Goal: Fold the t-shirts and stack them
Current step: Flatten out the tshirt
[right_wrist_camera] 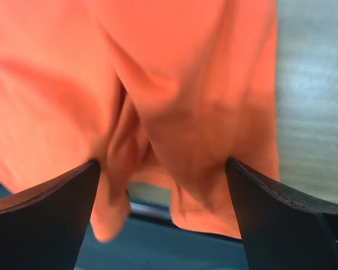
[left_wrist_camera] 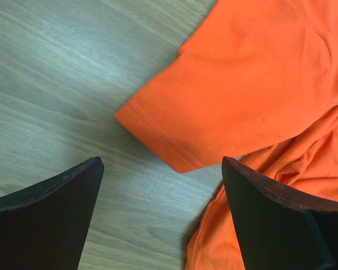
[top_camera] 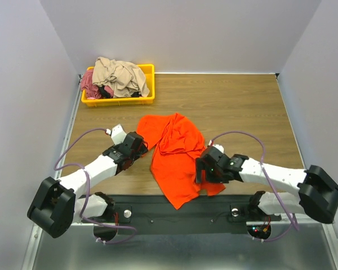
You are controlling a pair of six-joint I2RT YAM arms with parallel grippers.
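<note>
A bright orange-red t-shirt [top_camera: 177,152] lies crumpled at the near middle of the wooden table, its lower end draped over the front edge. My left gripper [top_camera: 141,148] is open at the shirt's left side. In the left wrist view the left gripper [left_wrist_camera: 160,162] has wide jaws over bare wood, with a hemmed sleeve [left_wrist_camera: 214,101] just ahead of them. My right gripper [top_camera: 201,170] is open over the shirt's right lower edge. In the right wrist view the right gripper [right_wrist_camera: 163,163] has loose orange folds [right_wrist_camera: 174,112] between its spread jaws. Beige [top_camera: 119,74] and pink [top_camera: 90,84] t-shirts lie heaped in the tray.
A yellow plastic tray [top_camera: 118,102] stands at the back left of the table [top_camera: 236,107]. Grey walls enclose the table on three sides. A black mounting rail [top_camera: 158,211] runs along the front edge under the shirt's hanging end.
</note>
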